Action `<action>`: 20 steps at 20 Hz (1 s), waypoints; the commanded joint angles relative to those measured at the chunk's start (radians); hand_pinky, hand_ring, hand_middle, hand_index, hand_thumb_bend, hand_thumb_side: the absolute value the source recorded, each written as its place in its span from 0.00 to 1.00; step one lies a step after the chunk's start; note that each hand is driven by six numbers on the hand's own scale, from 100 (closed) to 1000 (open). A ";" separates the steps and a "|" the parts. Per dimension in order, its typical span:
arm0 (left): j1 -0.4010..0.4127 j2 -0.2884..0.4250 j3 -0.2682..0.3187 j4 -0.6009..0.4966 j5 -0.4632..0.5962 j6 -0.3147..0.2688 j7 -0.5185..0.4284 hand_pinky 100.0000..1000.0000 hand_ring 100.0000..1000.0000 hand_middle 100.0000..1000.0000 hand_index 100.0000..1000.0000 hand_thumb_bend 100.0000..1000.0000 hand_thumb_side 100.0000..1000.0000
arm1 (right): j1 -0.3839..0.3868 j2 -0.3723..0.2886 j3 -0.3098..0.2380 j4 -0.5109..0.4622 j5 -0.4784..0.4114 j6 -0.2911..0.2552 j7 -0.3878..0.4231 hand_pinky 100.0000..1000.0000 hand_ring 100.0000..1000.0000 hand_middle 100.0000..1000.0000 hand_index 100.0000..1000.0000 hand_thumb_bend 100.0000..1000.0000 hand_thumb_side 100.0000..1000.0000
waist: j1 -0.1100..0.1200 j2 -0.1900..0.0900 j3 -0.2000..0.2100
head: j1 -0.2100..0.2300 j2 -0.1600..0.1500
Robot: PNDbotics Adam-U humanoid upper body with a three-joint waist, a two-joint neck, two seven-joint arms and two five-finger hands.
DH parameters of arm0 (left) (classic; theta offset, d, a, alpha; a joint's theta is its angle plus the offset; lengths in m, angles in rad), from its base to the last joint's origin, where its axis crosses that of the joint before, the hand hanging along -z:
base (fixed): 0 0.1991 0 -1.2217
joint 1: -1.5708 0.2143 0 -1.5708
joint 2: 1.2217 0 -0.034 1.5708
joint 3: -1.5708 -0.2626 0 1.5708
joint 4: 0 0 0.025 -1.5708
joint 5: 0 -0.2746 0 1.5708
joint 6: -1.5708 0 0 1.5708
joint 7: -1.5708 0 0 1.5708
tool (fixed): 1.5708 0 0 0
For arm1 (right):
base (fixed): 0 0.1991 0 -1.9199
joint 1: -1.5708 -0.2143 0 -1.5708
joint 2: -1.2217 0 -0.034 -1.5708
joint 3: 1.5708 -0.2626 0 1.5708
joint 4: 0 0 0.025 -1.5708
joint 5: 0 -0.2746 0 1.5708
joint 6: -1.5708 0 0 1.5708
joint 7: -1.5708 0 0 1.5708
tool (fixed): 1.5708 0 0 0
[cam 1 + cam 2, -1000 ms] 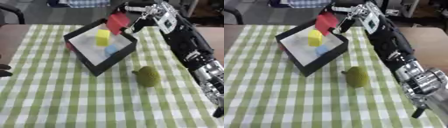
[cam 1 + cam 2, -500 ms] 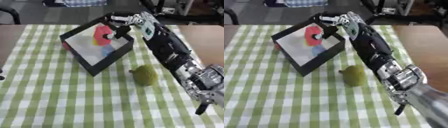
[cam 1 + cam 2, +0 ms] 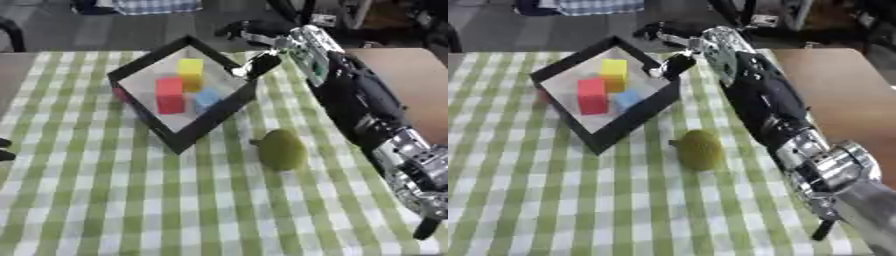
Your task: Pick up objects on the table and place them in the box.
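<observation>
A black-framed box (image 3: 179, 142) with a pale floor sits on the far half of the tabletop, turned so that its corners point toward the near, far, left and right edges like a diamond. Inside it stand three blocks: a red block (image 3: 169, 95) upright near the middle, its long axis vertical; a yellow block (image 3: 190, 67) just beyond it toward the far corner; and a smaller light-blue block (image 3: 206, 97) just beside the red one on its right. A reddish shape shows at the outer wall of the box on its left side, too unclear to name. On the green-and-white checked tablecloth (image 3: 96, 200), near the box's right-hand near wall but apart from it, lies a green pear-like fruit (image 3: 699, 149), its long axis running roughly from left to right, with a small stem end pointing left toward the box. The right arm reaches in from the lower right corner across the right side of the tabletop, passing to the right of the fruit, and the right hand (image 3: 262, 47) hangs over the box's right corner, fingers spread apart and holding nothing; a dark fingertip (image 3: 677, 65) points down at the rim there. A small dark part of the left hand (image 3: 4, 150) shows at the left edge of the tabletop; whether its fingers are apart or curled cannot be told.
</observation>
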 commanded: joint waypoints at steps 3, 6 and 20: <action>-0.008 0.039 0.018 -0.016 -0.006 0.000 0.014 0.70 0.53 0.55 0.91 0.03 1.00 | 0.083 -0.135 0.116 -0.149 -0.082 -0.078 -0.065 0.90 0.82 0.87 0.97 0.03 0.58 | -0.018 -0.003 -0.027 | 0.031 -0.002; -0.006 0.043 0.022 -0.013 -0.008 0.002 0.019 0.70 0.53 0.55 0.91 0.03 1.00 | 0.162 -0.179 0.158 -0.228 -0.130 -0.127 -0.047 0.90 0.81 0.86 0.97 0.01 0.59 | -0.023 -0.003 -0.043 | 0.040 -0.002; 0.009 0.047 0.018 0.001 -0.013 0.003 0.016 0.70 0.53 0.56 0.91 0.02 1.00 | 0.502 -0.314 0.106 -0.586 -0.351 -0.173 0.143 0.89 0.79 0.82 0.96 0.00 0.59 | -0.029 -0.021 -0.044 | 0.028 -0.002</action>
